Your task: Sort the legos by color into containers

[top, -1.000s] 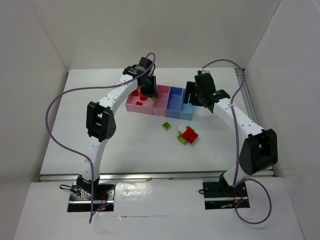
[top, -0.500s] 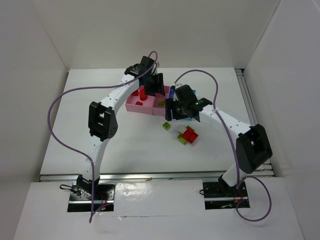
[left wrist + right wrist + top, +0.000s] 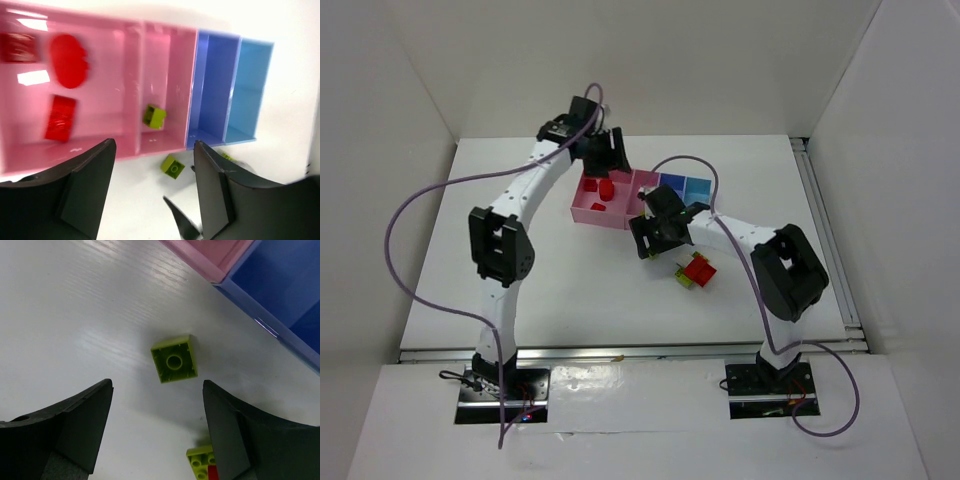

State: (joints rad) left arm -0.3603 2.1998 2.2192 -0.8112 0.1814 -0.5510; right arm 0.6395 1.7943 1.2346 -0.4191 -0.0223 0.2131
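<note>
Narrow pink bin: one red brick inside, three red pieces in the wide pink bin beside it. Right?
No: the left wrist view shows the narrow pink bin holds one yellow-green brick, not a red one. The rest is right.

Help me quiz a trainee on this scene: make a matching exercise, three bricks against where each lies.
Things:
1. red brick
2. tilted green brick
3. level green brick

Places:
A. on the table, below the open right gripper
B. wide pink bin
C. narrower pink bin

Pairs: 1-B, 2-C, 3-A
</note>
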